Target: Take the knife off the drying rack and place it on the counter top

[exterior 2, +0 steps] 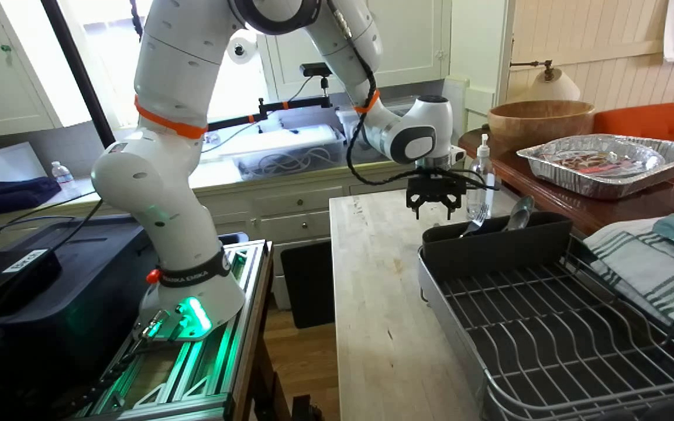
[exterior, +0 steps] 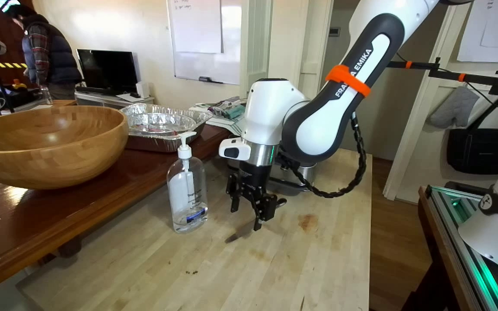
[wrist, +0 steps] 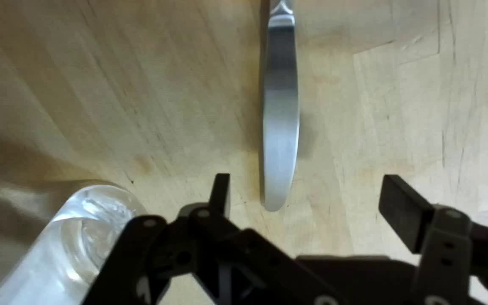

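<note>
The knife lies there on the counter top, near the soap bottle. Above its blade hangs the gripper, jaws wide apart and holding nothing; farther along the counter top stands the drying rack.

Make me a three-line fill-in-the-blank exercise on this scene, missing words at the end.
1. On the counter top, near the clear bottle, lies a metal ____.
2. The gripper is not shut but ____.
3. In the holder of the drying rack stand a spoon and a ____.

Missing words: knife; open; fork.
</note>
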`<move>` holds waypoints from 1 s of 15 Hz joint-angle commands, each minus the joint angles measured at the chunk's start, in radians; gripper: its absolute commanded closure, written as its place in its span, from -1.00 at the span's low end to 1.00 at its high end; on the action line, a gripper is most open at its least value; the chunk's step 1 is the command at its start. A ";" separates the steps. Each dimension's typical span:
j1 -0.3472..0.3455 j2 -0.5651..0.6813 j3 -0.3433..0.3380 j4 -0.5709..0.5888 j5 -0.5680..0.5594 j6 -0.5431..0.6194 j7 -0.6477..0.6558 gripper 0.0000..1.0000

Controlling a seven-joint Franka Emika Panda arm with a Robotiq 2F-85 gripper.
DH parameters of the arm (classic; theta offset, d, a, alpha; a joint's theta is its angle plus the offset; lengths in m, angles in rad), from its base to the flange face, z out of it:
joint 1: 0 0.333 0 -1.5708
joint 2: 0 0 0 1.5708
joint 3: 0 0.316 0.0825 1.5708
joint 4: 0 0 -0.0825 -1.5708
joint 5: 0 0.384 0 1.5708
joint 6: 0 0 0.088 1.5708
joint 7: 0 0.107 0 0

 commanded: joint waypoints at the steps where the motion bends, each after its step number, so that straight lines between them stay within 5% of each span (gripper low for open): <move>1: -0.007 -0.025 0.012 -0.007 -0.010 0.024 0.045 -1.00; 15: -0.037 -0.265 0.023 -0.093 0.068 0.051 0.234 -1.00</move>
